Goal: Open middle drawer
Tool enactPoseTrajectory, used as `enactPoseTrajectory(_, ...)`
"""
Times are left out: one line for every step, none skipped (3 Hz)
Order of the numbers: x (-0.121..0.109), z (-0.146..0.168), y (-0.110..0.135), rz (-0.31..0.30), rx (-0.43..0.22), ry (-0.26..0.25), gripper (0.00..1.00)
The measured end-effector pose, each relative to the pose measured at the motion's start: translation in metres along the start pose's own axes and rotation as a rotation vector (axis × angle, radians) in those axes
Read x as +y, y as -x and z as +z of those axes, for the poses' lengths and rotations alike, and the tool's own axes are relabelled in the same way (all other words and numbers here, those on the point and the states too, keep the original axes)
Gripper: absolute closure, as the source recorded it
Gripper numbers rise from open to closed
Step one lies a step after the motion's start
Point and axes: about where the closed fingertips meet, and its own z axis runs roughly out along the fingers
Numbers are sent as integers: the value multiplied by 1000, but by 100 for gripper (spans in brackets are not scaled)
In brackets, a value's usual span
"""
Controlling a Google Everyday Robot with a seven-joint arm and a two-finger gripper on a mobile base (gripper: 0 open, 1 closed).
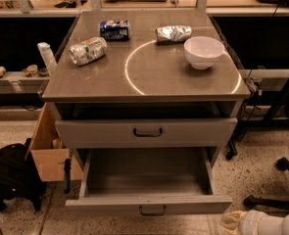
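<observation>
Middle drawer (149, 203): stands extended well out of the cabinet, below the shut upper drawer (95, 132), interior empty. Task judged essentially complete. Its handle (152, 210) is free. Gripper (230, 221): low at the right, just beside the drawer's front corner, holding nothing; open or closed cannot be told. Risk: any leftward arm movement could strike that corner and push the drawer back in.
</observation>
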Motion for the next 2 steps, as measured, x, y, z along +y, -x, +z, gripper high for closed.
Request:
enactPoseTrajectory(-1,1,1,-2,-1,1,58)
enactPoseTrajectory(-1,1,1,-2,-1,1,34)
